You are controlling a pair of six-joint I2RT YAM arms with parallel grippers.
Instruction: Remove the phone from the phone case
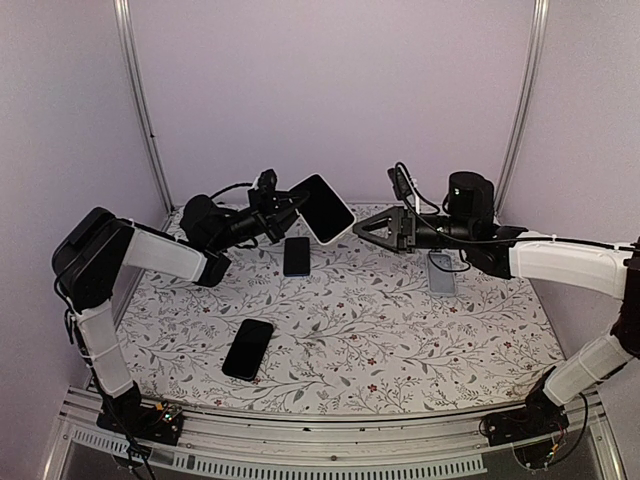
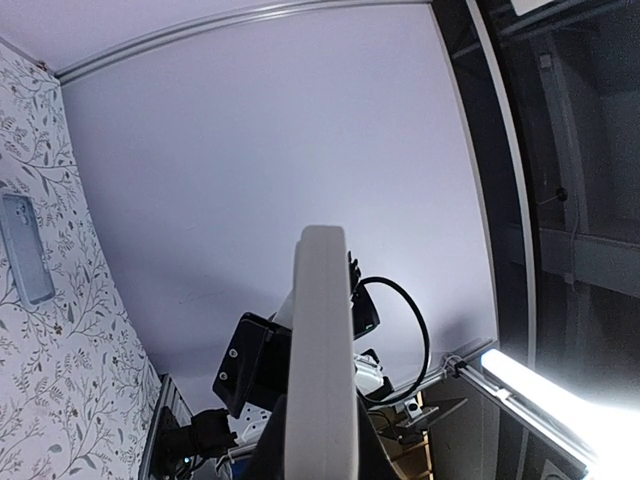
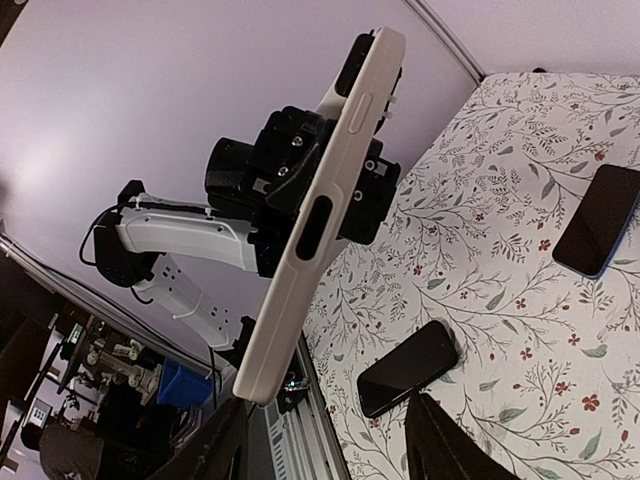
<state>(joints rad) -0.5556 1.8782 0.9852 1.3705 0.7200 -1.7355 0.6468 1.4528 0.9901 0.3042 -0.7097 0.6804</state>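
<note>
The top view looks down from above and behind onto the whole counter (image 1: 400,330). The left wrist view sits just behind the left claw (image 1: 290,206), facing along the cased phone (image 2: 322,350) edge-on. The right wrist view looks beyond the right claw (image 3: 335,445) at that phone's side, close ahead. All share the counter.

No text can be read. The white phone case (image 3: 290,300), the black phone (image 1: 248,348) and the blue-edged phone (image 1: 296,256) on the flowered table (image 1: 400,340) show no legible brand, label or number.
</note>
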